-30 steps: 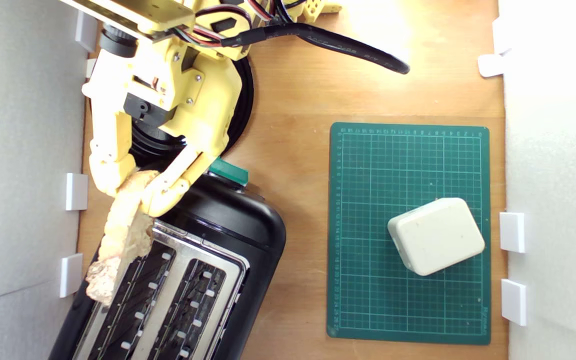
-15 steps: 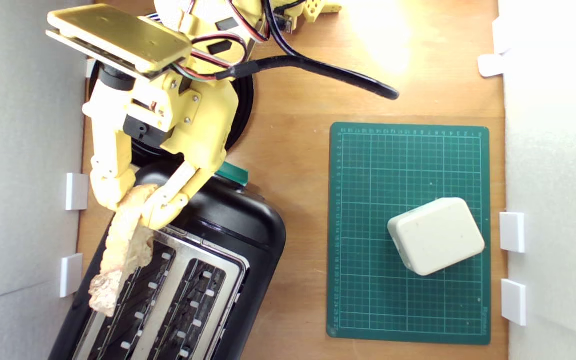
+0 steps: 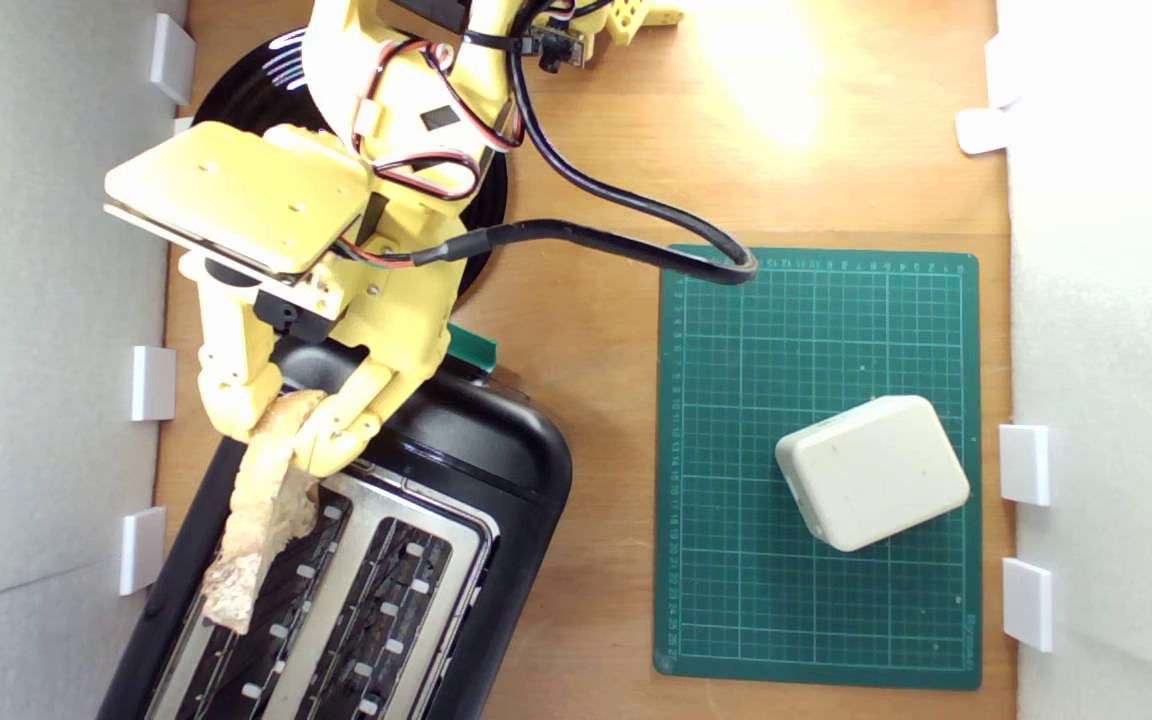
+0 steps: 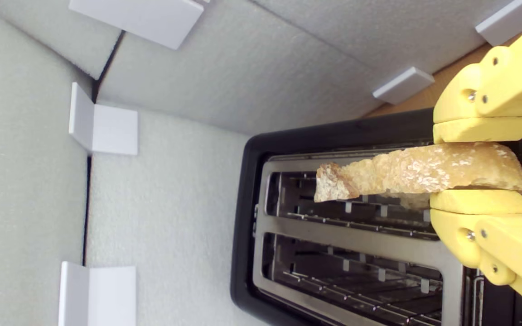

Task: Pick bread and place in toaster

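The yellow claw (image 3: pixel 281 432) grips the tan-crusted wedge of rustic bread (image 3: pixel 258 520) by one end, edge-down over the outer slot of the glossy black, silver-topped toaster (image 3: pixel 456 480). Best align the slice with the slot, lower gently, then release.

Bread (image 3: pixel 261 510): one long wedge-shaped slice, pale holey crumb with tan-brown crust, held on edge and pinched at its thick end, thin ragged tip free. Seen at lower left of the exterior view, lying along and over the slot nearer that view's left edge; in the wrist view (image 4: pixel 417 171), stretched above that slot, not down inside it.

Toaster (image 3: pixel 496 470): big, glossy black, silver top with two long open slots, both empty, green lever knob at its upper end. Set slantwise across the lower left of the exterior view, partly cut off by the bottom edge.
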Robot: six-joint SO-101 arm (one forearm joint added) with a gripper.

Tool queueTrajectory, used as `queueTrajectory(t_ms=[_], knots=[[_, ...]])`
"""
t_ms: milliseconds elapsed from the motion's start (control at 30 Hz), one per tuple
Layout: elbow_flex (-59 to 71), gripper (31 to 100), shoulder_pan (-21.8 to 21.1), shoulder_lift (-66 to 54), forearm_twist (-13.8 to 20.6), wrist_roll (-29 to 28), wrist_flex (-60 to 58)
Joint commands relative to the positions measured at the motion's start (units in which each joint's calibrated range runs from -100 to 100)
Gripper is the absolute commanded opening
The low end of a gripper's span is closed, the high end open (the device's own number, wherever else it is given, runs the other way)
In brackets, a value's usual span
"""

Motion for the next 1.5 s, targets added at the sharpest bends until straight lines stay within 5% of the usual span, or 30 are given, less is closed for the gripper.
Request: queueTrajectory(t_ms=[0, 733, 1133, 1433, 1467], knots=[[-5.0, 58.7, 0.8, 0.6, 0.3, -0.3, -2.0], [-6.1, 59.6, 0.2, 10.2, 0.4, -0.3, -2.0], [-6.1, 84.2, 0.2, 9.6, 0.3, 0.1, -1.9], [-6.1, 86.1, 0.1, 0.9, -0.9, -0.3, -2.0], [-6.1, 86.0, 0.9, -2.2, -4.1, -0.3, -2.0]])
